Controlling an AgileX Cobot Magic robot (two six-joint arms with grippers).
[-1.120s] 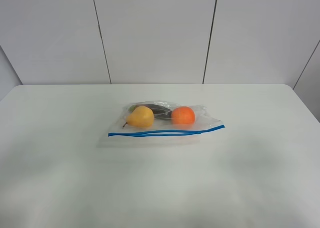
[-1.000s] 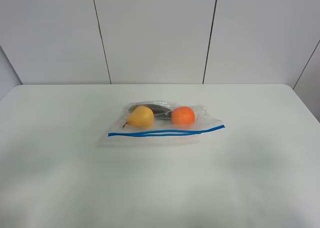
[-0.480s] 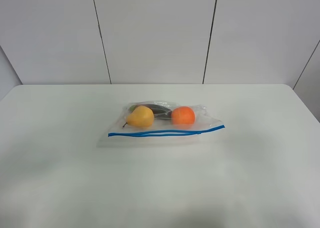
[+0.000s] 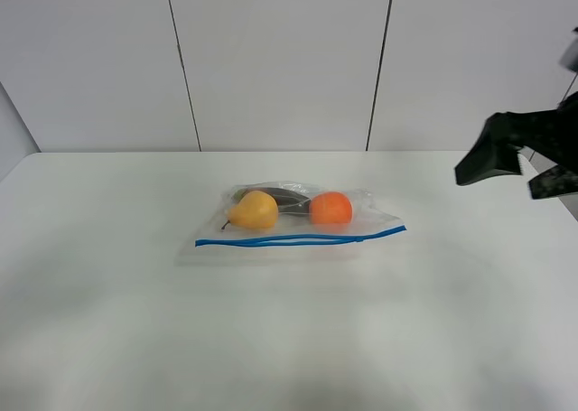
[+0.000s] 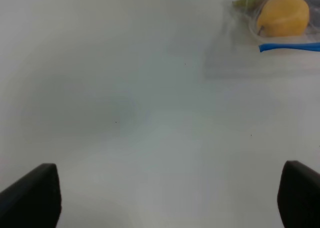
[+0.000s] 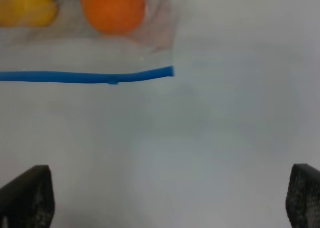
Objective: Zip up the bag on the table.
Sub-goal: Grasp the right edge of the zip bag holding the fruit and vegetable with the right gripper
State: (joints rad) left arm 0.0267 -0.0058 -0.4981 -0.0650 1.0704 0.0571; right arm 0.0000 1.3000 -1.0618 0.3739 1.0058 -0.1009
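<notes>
Black right claw (image 4: 501, 183) spread wide above the far right corner of the matte white table (image 4: 108, 321), left claw (image 5: 165, 195) wide, clear floppy bag (image 4: 289, 226) mid-table, thin blue zip strip (image 4: 298, 238) facing the near edge, yellow pear (image 4: 255, 210), orange (image 4: 330, 208) inside

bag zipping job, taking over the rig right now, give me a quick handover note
Left gripper: open, empty, over bare table near the bag's pear end.
Right gripper: open, empty, near the zip strip's orange end.
Bag: flat mid-table, blue zip strip on its near edge.
Done: nothing; neither gripper touches the bag.
To do: close the zip; how far it is sealed cannot be told.
</notes>
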